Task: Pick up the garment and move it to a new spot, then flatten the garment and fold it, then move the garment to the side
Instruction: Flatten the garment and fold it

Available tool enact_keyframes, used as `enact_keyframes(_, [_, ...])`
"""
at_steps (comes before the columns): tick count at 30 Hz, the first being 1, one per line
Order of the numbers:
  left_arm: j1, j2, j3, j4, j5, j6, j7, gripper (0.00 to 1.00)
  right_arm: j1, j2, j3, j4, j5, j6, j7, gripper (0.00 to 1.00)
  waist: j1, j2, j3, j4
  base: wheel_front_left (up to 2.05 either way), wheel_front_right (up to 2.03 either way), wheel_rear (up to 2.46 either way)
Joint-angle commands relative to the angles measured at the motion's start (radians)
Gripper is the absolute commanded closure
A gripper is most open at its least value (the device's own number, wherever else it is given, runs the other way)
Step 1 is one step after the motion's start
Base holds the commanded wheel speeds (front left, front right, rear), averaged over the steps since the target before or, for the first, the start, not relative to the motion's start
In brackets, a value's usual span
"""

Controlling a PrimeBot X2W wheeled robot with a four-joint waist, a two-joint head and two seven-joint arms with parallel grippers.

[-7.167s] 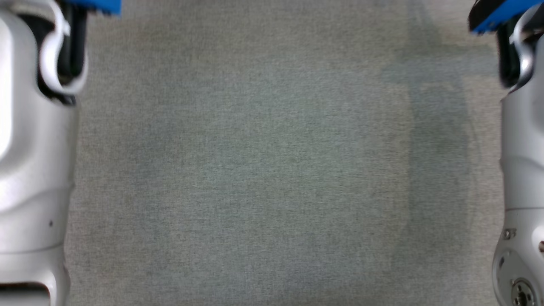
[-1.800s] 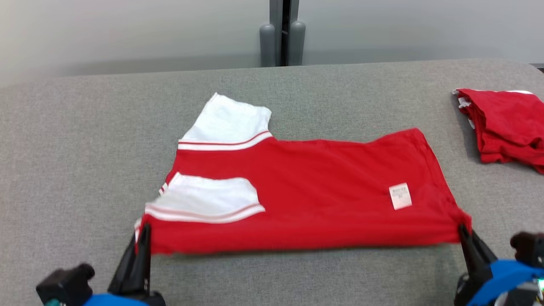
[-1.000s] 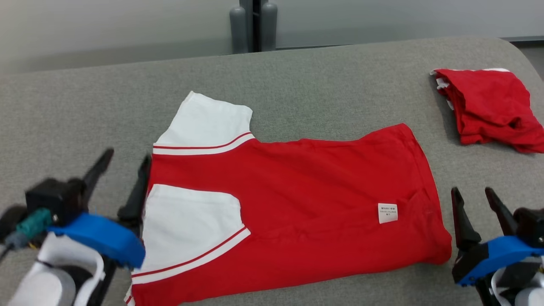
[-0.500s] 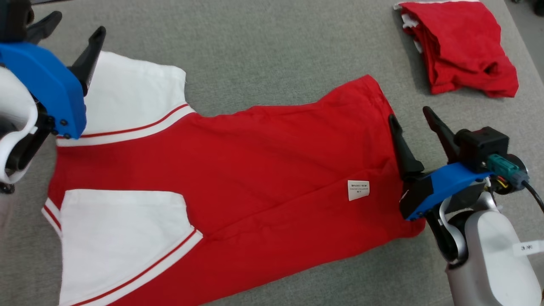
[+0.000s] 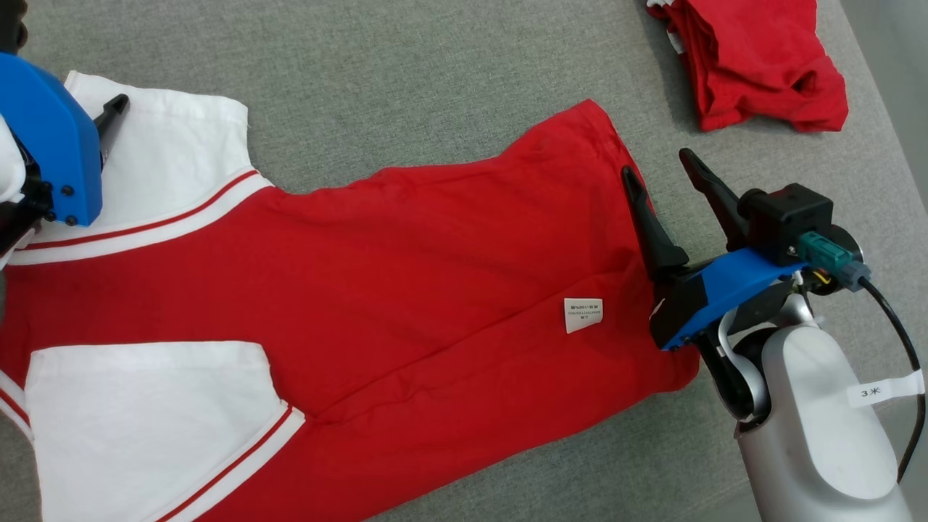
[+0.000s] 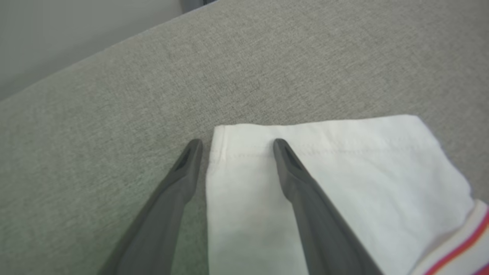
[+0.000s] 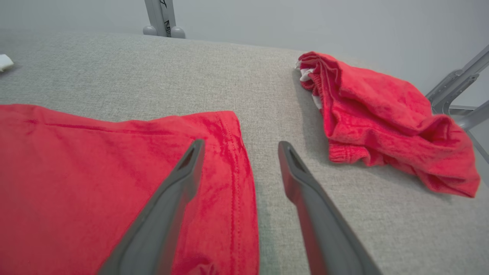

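The red-and-white T-shirt (image 5: 406,290) lies spread flat on the grey surface (image 5: 406,87). The left gripper (image 6: 235,147), spread wide and empty, straddles the white sleeve (image 6: 324,183) edge. The right gripper (image 7: 240,149), equally wide and empty, straddles the red hem (image 7: 233,172), near a crumpled red garment (image 5: 754,58).

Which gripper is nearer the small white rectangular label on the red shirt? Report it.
Right. The right gripper straddles the hem beside the label; left gripper is far off at the white sleeve.
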Motion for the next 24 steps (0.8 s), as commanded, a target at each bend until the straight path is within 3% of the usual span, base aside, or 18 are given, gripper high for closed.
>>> enact_keyframes(1, [0.003, -0.004, -0.010, 0.015, -0.012, -0.005, 0.010, 0.00, -0.021, -0.001, 0.003, 0.002, 0.008, 0.000, -0.007, 0.00, -0.0002, 0.0000, 0.000, -0.001, 0.00, 0.00, 0.00])
enact_keyframes(2, [0.003, -0.010, -0.011, 0.016, -0.019, -0.006, 0.009, 0.18, -0.024, -0.001, 0.004, 0.002, 0.010, 0.000, -0.009, 0.00, -0.0002, 0.0000, 0.000, 0.000, 0.00, 0.00, 0.00])
enact_keyframes(3, [0.003, -0.016, -0.012, 0.017, -0.025, -0.007, 0.008, 0.51, -0.027, -0.001, 0.004, 0.002, 0.010, 0.000, -0.010, 0.00, -0.0002, 0.0000, 0.000, 0.001, 0.00, 0.00, 0.00])
enact_keyframes(4, [0.001, -0.018, -0.016, 0.015, -0.028, -0.008, 0.006, 0.64, -0.030, -0.001, 0.005, 0.003, 0.009, 0.000, -0.010, 0.00, -0.0002, 0.0000, -0.001, 0.003, 0.00, 0.00, 0.00])
enact_keyframes(5, [-0.002, -0.017, -0.022, 0.010, -0.029, -0.009, -0.003, 1.00, -0.034, -0.001, 0.004, 0.005, 0.005, 0.000, -0.009, 0.00, -0.0002, 0.0000, -0.002, 0.005, 0.00, 0.00, 0.00])
enact_keyframes(13, [-0.031, -0.051, -0.018, 0.005, -0.010, -0.011, -0.158, 1.00, -0.089, -0.002, -0.038, 0.046, -0.038, 0.000, 0.032, 0.00, -0.0002, 0.0000, -0.034, 0.052, 0.00, 0.00, 0.00])
enact_keyframes(24, [-0.021, -0.121, -0.072, -0.047, -0.035, -0.015, -0.324, 1.00, -0.176, -0.054, -0.150, 0.203, -0.037, 0.000, 0.170, 0.00, -0.0002, 0.0000, -0.095, 0.177, 0.00, 0.00, 0.00])
